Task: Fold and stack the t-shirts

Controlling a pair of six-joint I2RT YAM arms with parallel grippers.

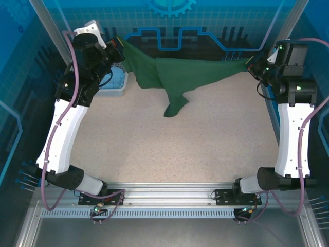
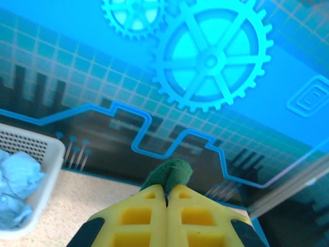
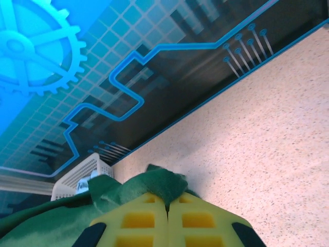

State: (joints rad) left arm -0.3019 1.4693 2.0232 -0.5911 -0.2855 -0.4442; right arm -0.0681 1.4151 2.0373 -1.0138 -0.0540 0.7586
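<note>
Above speckled table, green t-shirt, soft folds

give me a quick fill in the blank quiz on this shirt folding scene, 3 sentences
1. The dark green t-shirt hangs stretched between the left gripper and the right gripper, and both grippers are ____ on its cloth.
2. The crumpled t-shirt lying in the white basket is light ____.
3. Seen from above, the basket stands on the robot's ____ side.

Missing words: shut; blue; left
</note>
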